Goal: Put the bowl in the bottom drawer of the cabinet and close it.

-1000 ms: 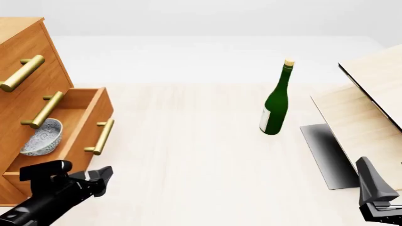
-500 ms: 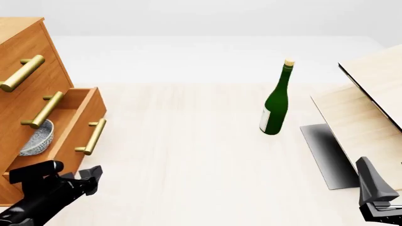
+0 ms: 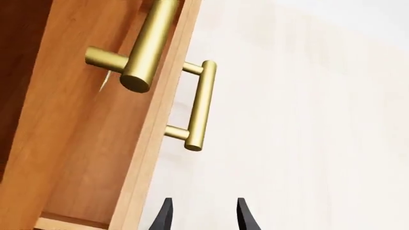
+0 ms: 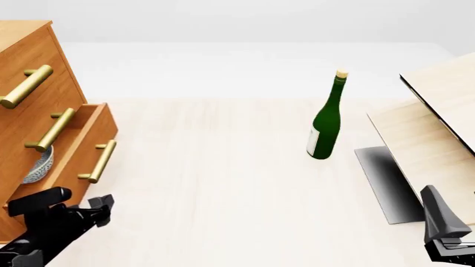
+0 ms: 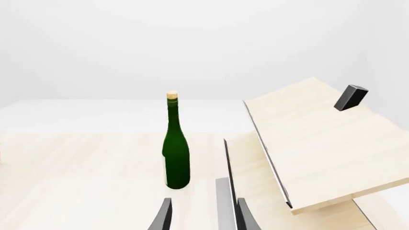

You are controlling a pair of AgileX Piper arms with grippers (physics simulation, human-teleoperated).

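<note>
The orange-brown cabinet stands at the far left. Its bottom drawer is pulled out only a little, short brass handle facing the table. Only a sliver of the speckled bowl shows inside the drawer. My left gripper is open and empty, just in front of the drawer's near corner. In the left wrist view the left gripper lies close beside the bottom drawer front and its handle. My right gripper hangs open at the lower right, empty, as the right wrist view shows.
A tall green bottle stands right of centre on the table. Pale wood panels lean at the right, with a dark grey plate beneath them. A longer brass handle juts out above the bottom drawer.
The bottom drawer has slid further into the cabinet, hiding most of the bowl. My left gripper has moved left along with the drawer front. The right arm has not moved.
</note>
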